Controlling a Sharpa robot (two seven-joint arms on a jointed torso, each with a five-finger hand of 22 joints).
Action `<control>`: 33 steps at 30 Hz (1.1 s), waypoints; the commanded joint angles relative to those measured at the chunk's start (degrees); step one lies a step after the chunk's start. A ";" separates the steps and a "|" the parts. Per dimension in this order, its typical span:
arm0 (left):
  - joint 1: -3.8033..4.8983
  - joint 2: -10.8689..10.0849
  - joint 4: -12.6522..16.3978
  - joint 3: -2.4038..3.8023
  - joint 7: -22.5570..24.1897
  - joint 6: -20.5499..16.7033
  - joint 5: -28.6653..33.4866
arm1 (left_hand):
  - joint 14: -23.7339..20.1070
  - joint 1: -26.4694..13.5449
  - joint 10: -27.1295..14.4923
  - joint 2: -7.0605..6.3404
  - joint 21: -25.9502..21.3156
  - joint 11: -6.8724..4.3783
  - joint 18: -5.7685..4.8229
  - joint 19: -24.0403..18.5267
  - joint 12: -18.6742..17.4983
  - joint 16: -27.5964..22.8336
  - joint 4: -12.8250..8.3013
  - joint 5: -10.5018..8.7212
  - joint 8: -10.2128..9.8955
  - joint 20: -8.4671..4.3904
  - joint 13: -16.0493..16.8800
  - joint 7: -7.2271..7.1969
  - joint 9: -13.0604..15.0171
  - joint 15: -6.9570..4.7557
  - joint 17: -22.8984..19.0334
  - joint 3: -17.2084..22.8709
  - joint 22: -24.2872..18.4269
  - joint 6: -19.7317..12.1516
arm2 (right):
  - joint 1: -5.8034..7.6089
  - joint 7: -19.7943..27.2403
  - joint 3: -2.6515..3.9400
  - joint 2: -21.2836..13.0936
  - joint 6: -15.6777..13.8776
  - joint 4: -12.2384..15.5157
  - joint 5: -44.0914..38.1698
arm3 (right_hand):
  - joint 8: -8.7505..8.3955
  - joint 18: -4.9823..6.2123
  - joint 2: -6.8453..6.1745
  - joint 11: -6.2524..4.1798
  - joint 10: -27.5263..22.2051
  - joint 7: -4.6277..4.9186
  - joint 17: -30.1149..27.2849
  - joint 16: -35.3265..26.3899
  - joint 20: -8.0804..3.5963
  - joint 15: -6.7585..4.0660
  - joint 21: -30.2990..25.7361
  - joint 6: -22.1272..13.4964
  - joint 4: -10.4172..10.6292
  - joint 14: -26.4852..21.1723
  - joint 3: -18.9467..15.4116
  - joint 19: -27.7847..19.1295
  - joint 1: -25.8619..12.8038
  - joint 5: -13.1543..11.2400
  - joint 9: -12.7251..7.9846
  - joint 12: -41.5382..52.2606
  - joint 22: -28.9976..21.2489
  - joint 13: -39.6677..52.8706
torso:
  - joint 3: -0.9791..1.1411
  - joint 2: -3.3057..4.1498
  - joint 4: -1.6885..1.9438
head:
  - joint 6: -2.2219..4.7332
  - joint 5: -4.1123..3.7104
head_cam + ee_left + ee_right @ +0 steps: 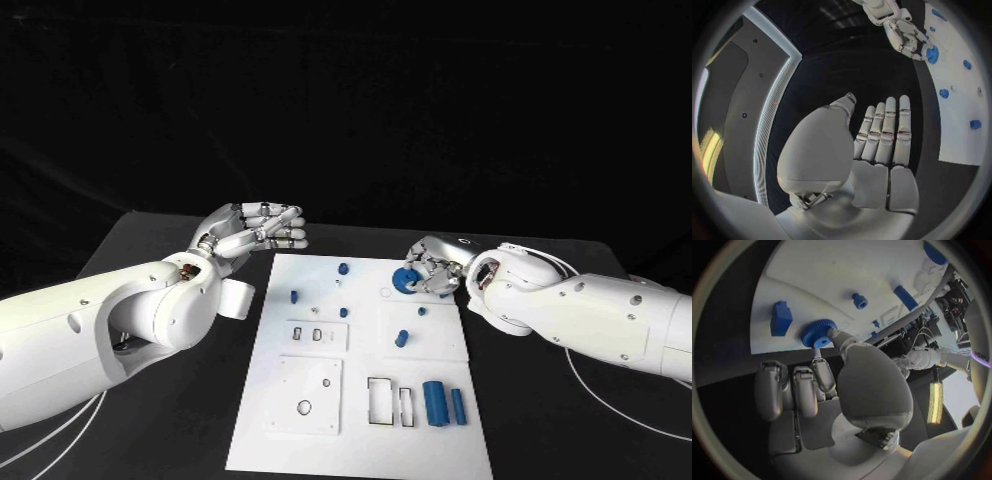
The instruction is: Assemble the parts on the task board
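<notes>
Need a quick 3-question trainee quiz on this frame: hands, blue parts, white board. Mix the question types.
1. True or false: the right hand holds the round blue toothed gear at the white task board.
2. Multiple choice: the left hand is A) gripping a blue part, B) holding nothing, beside the board's far left corner, C) pressing on the board's middle.
3. Fill in: the two long blue blocks lie side by side near the board's ____ right corner, next to a rectangular slot.

Key: 1 true; 2 B; 3 near.
</notes>
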 commanded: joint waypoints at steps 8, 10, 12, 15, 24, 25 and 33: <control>0.05 0.17 -0.14 0.04 0.31 1.12 0.21 | -0.39 -0.31 0.13 0.27 -0.15 0.27 0.76 0.13 -0.28 -0.22 0.05 -0.30 -0.19 0.15 0.05 0.86 -0.05 -0.05 0.08 -0.26 -0.06 -0.46 | -0.04 -1.74 0.04 -0.05 -9.79 3.62 -7.64 | 0.98 -0.66 -0.25 -0.16 0.69 -1.48 12.21 0.35 -0.14 -0.48 0.56 1.93 -0.06 5.44 1.12 0.57 -0.48 0.70 0.89 0.43 5.39 0.63 | 0.01 -0.08 0.04 | 0.51 -0.07; 0.05 0.18 -0.18 0.04 0.32 1.12 0.21 | -0.39 -0.31 0.13 0.27 -0.15 0.27 0.76 0.13 -0.28 -0.22 0.05 -0.30 -0.19 0.15 0.05 0.86 -0.05 -0.05 0.08 -0.26 -0.06 -0.46 | 0.01 -2.13 0.05 0.29 -10.43 4.62 -8.43 | 1.00 -0.69 -0.27 -0.17 0.74 -1.50 12.23 0.35 -0.15 -0.50 0.64 1.96 -0.07 5.45 1.18 0.65 -0.50 0.71 0.91 0.46 5.51 0.69 | 0.02 -0.07 0.06 | 0.56 0.01; 0.05 0.19 -0.19 0.04 0.33 1.13 0.21 | -0.39 -0.31 0.13 0.27 -0.15 0.27 0.76 0.13 -0.28 -0.22 0.05 -0.30 -0.19 0.15 0.05 0.86 -0.05 -0.05 0.08 -0.26 -0.06 -0.46 | 0.03 -2.43 0.05 0.83 -10.52 5.29 -8.97 | 1.01 -0.73 -0.30 -0.18 0.80 -1.51 12.38 0.39 -0.17 -0.52 0.74 1.99 -0.08 5.48 1.26 0.74 -0.53 0.71 0.92 0.50 5.64 0.76 | 0.04 -0.03 0.07 | 0.61 0.08; 0.05 0.20 -0.19 0.04 0.31 1.13 0.21 | -0.39 -0.31 0.13 0.27 -0.15 0.27 0.76 0.13 -0.28 -0.22 0.05 -0.30 -0.19 0.15 0.05 0.86 -0.05 -0.05 0.08 -0.26 -0.06 -0.46 | 0.05 -2.87 0.06 1.96 -10.51 5.97 -9.83 | 1.00 -0.75 -0.37 -0.20 0.83 -1.52 12.39 0.40 -0.21 -0.55 0.81 1.97 -0.09 5.48 1.43 0.80 -0.62 0.56 0.94 0.51 5.74 0.79 | 0.06 0.04 0.07 | 0.70 0.14; 0.06 0.32 -0.15 0.04 0.27 1.17 0.21 | -0.39 -0.31 0.13 0.27 -0.15 0.27 0.76 0.13 -0.28 -0.22 0.05 -0.30 -0.19 0.15 0.05 0.86 -0.05 -0.05 0.08 -0.26 -0.06 -0.46 | 0.07 -3.65 0.05 6.69 -9.52 4.94 -10.82 | 0.96 -0.76 -0.43 -0.20 0.78 -1.51 12.43 0.41 -0.23 -0.56 0.85 1.91 -0.08 5.49 1.58 0.84 -0.71 0.44 0.94 0.44 5.80 0.72 | 0.00 0.12 0.22 | 0.61 0.13; 0.06 0.33 -0.14 0.04 0.27 1.18 0.21 | -0.39 -0.31 0.13 0.27 -0.15 0.27 0.76 0.13 -0.28 -0.22 0.05 -0.30 -0.19 0.15 0.05 0.86 -0.05 -0.05 0.08 -0.26 -0.06 -0.46 | 0.04 -3.66 0.03 7.19 -9.39 4.61 -10.84 | 0.90 -0.77 -0.45 -0.20 0.75 -1.49 12.43 0.41 -0.25 -0.57 0.86 1.82 -0.08 5.49 1.73 0.85 -0.78 0.38 0.93 0.41 5.81 0.69 | 0.02 0.15 0.20 | 0.56 0.20; 0.06 0.40 0.00 0.04 0.25 1.20 0.21 | -0.39 -0.31 0.13 0.27 -0.15 0.27 0.76 0.13 -0.28 -0.22 0.05 -0.30 -0.19 0.15 0.05 0.86 -0.05 -0.05 0.08 -0.26 -0.06 -0.46 | -0.87 -3.27 -0.16 10.85 -8.45 1.87 -10.64 | 0.80 -0.72 -0.52 -0.17 0.72 -1.44 12.35 0.39 -0.27 -0.57 0.72 1.65 -0.07 5.47 1.94 0.73 -0.92 0.30 0.92 0.37 5.65 0.68 | 0.03 0.23 0.17 | 0.22 0.57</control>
